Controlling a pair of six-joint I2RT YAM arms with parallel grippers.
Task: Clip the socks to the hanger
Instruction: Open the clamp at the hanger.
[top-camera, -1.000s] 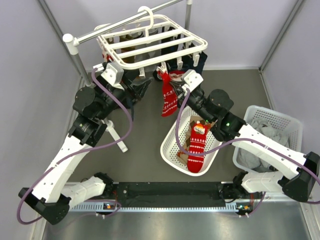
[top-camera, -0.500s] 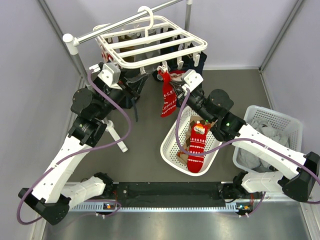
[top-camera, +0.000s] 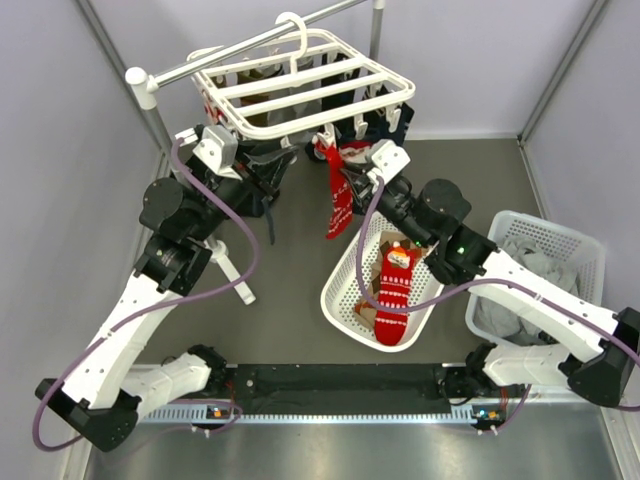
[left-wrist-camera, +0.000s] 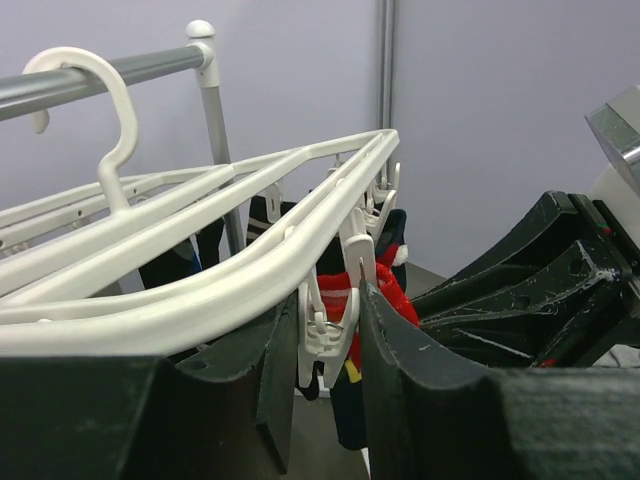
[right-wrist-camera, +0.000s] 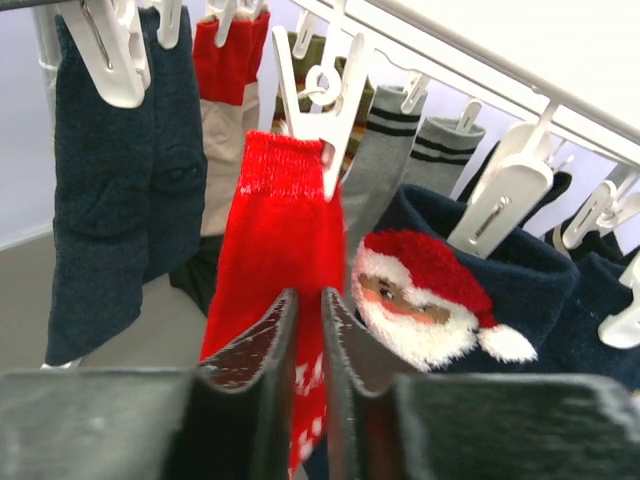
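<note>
The white hanger (top-camera: 300, 95) hangs by its hook on a grey rail. Several socks are clipped under it. My left gripper (top-camera: 278, 168) is at its near-left edge. In the left wrist view the hanger (left-wrist-camera: 200, 280) fills the middle, and the left gripper (left-wrist-camera: 328, 312) is closed against both sides of a dangling white clip (left-wrist-camera: 327, 340). A navy sock with a yellow mark (left-wrist-camera: 350, 410) hangs behind that clip. A red snowflake sock (top-camera: 338, 210) hangs from another clip (right-wrist-camera: 310, 130). My right gripper (top-camera: 352, 178) (right-wrist-camera: 308, 300) has its jaws a sliver apart on the red sock (right-wrist-camera: 270, 240).
A second red snowflake sock (top-camera: 393, 290) lies in the oval white basket (top-camera: 340, 290) below the right arm. A square white basket (top-camera: 590, 240) of grey laundry stands at the right. The rail's stand leg (top-camera: 235, 275) is by the left arm. A navy Santa sock (right-wrist-camera: 560, 300) hangs close.
My left gripper has closed onto the clip at the hanger's edge. The red sock has turned and swung slightly right. The right arm has barely moved.
</note>
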